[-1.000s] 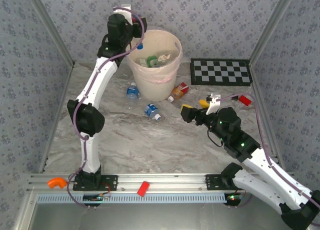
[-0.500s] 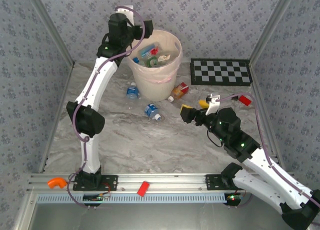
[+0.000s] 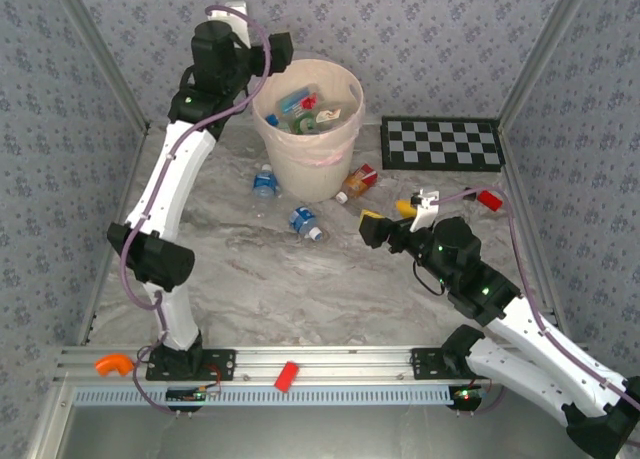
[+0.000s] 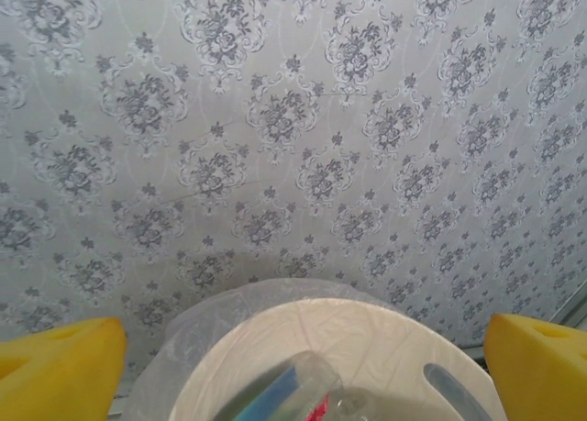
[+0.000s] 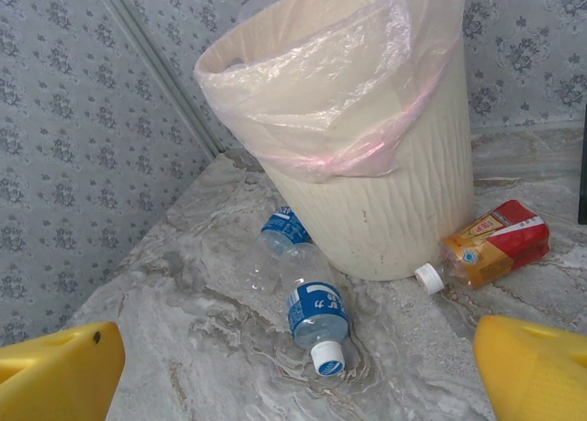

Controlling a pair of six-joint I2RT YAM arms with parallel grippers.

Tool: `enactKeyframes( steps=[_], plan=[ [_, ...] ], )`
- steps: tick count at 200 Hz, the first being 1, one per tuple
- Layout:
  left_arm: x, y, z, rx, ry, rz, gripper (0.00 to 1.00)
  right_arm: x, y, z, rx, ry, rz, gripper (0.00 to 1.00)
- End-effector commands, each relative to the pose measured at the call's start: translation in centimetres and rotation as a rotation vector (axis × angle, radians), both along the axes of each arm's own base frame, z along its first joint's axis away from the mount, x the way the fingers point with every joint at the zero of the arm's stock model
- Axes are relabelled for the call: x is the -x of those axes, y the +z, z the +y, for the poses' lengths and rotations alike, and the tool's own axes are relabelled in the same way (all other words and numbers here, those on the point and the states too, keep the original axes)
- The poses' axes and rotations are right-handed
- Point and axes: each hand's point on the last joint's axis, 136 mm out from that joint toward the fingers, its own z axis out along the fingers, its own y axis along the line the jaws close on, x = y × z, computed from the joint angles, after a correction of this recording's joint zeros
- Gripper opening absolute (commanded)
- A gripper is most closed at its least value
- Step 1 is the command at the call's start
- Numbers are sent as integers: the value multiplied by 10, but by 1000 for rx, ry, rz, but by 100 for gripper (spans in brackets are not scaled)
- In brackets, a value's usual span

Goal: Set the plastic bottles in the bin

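Seen from the left wrist, the bin [image 4: 385, 334] is cut off along the bottom edge, and the bottles [image 4: 280, 392] inside the bin blur together, too indistinct to count.

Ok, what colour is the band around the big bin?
Pink; the band around the bin shows best in the right wrist view.

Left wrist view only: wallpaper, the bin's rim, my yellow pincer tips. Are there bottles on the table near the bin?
Observer: Yes. A clear blue-label bottle lies in front of the bin, white cap on.
Operator: Others?
Observer: A second blue-label bottle lies beside the bin's left side in the top view.
Operator: And its other side?
Observer: An orange-red bottle lies there, white cap on.
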Motion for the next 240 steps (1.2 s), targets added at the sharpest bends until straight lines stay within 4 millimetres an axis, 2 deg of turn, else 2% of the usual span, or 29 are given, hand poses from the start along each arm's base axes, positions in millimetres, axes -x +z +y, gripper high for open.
enactKeyframes(
  steps=[1,28,32,48,51,56,75,92,111,152,184,212,240],
  plan=[
    [20,6,15,-3,32,8,100,-1,3,1,-10,-7,-7,99],
    [37,-11,34,8,63,44,100,-1,4,7,-11,11,-10,99],
    [38,-23,38,6,72,69,100,-2,4,8,-10,11,-11,99],
    [50,-40,54,39,97,107,99,-3,5,12,-9,26,-11,99],
    [51,-50,58,38,103,125,99,-3,5,13,-9,29,-10,100],
    [56,-53,64,46,113,130,99,-3,6,15,-8,35,-12,99],
    [72,-85,83,60,147,190,98,-2,5,19,5,49,-9,99],
    [86,-125,99,66,181,276,97,-2,3,21,19,53,-8,99],
    [101,-167,107,66,202,377,95,-3,1,24,24,57,-5,99],
    [124,-256,113,55,205,588,93,-2,-1,29,32,68,0,99],
    [123,-311,99,74,117,762,89,-1,-4,29,44,69,7,99],
    [109,-334,76,114,13,877,80,-1,-5,30,44,68,10,99],
    [97,-354,66,113,-22,946,79,-1,-9,29,49,60,15,99]
  ],
)
